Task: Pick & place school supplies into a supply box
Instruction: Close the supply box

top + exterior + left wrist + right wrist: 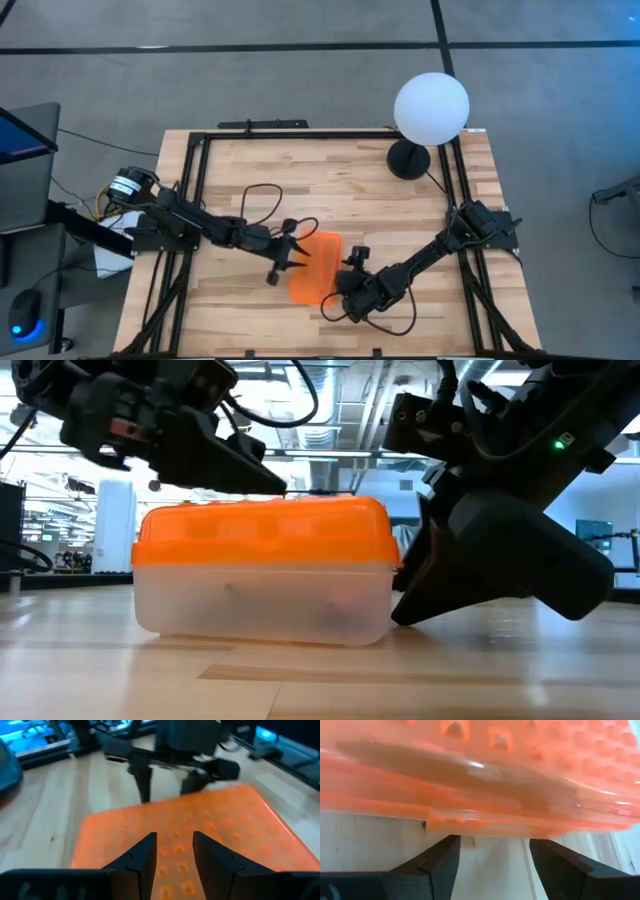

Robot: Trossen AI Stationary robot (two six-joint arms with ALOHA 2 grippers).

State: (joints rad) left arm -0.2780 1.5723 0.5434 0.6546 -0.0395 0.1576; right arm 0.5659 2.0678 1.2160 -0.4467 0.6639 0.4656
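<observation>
- Supply box (pixel 316 268) with its orange lid (pixel 262 532) on sits on the wooden table (pixel 330 170), well away from the white globe lamp (pixel 430 108), between our two grippers.
- Through the cloudy clear base (pixel 262 603) we see only faint shapes, so we cannot tell what lies inside.
- Our left gripper (pixel 297 250) hangs just over the lid at the side of the box farther from the lamp; its fingers (pixel 141 857) stand a little apart with nothing between them.
- Our right gripper (pixel 347 283) sits low against the side of the box nearer the lamp, its fingers (pixel 438 861) spread wide at the lid's lip (pixel 470 822), gripping nothing.
</observation>
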